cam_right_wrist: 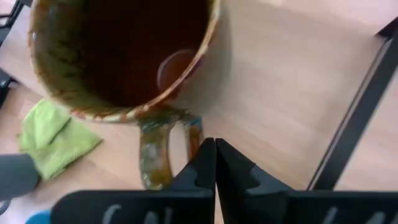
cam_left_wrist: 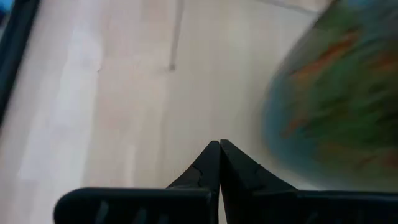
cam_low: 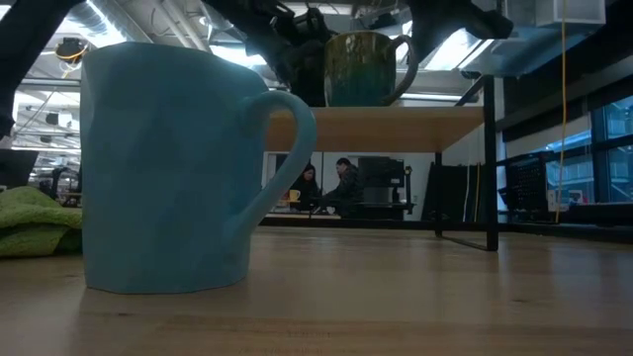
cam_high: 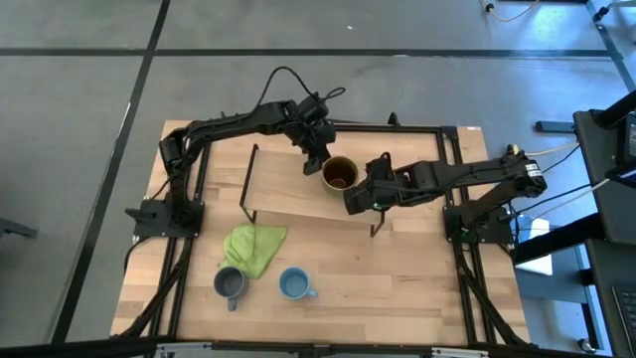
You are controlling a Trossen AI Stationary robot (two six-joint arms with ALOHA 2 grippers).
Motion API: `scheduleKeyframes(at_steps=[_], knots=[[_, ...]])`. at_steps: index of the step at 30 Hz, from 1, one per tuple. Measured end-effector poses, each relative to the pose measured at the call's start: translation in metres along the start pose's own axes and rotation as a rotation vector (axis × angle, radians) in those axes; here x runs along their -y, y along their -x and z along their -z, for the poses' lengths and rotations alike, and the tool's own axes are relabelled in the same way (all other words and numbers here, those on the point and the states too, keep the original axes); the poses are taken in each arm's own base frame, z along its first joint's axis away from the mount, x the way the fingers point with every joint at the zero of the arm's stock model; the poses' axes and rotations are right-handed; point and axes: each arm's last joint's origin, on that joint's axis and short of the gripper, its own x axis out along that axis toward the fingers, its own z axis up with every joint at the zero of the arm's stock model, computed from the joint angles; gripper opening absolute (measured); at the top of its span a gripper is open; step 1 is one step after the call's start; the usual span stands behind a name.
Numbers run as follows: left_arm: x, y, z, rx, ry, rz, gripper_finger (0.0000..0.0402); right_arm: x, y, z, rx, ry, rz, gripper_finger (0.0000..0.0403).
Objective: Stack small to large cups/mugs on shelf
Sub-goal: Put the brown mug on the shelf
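Observation:
The olive-brown mug (cam_high: 339, 173) stands upright on the light-wood shelf (cam_high: 293, 189), toward its right end; it also shows in the low view (cam_low: 361, 69). My left gripper (cam_high: 316, 162) is shut, its tips just at the mug's far-left side (cam_left_wrist: 336, 106). My right gripper (cam_high: 355, 195) is shut, its tips by the mug's handle (cam_right_wrist: 154, 155) on the near-right side. The grey-blue mug (cam_high: 230, 283) and the light-blue mug (cam_high: 293, 284) stand on the tabletop near the front edge. My left gripper's shut fingers (cam_left_wrist: 205, 168) lie beside the mug's outer wall (cam_left_wrist: 280, 137); I cannot tell whether they touch it. My right gripper's shut fingertips (cam_right_wrist: 205, 155) stand right next to the handle's outer edge (cam_right_wrist: 193, 134), coming slanting down from the table's right; I cannot tell whether they touch it.
A lime-green cloth (cam_high: 253, 247) lies on the tabletop in front of the shelf's left part. Black rod legs (cam_right_wrist: 357, 118) stand at both shelf ends. The light-blue mug (cam_low: 168, 168) fills the low view's left. People sit in the room behind (cam_low: 326, 183).

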Motion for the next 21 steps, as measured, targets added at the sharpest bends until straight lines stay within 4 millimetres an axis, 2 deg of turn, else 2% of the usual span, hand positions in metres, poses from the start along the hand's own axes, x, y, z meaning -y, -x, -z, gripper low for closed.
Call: scheduleKeyframes(at_steps=[5, 9, 17, 21], knots=[[-0.018, 0.014, 0.009, -0.024, 0.056, -0.040, 0.0000, 0.007, 0.005, -0.002, 0.044, 0.014, 0.043, 0.0004], [-0.026, 0.020, 0.018, -0.062, 0.120, -0.004, 0.0000, 0.010, 0.005, -0.002, 0.036, 0.027, 0.069, 0.0007], [0.004, 0.005, 0.013, -0.126, 0.065, 0.027, 0.0000, 0.013, 0.005, -0.004, 0.047, 0.045, 0.096, 0.0009], [0.011, 0.007, 0.013, -0.147, 0.049, 0.019, 0.0000, 0.016, 0.004, -0.006, 0.046, 0.050, 0.123, 0.0010]])
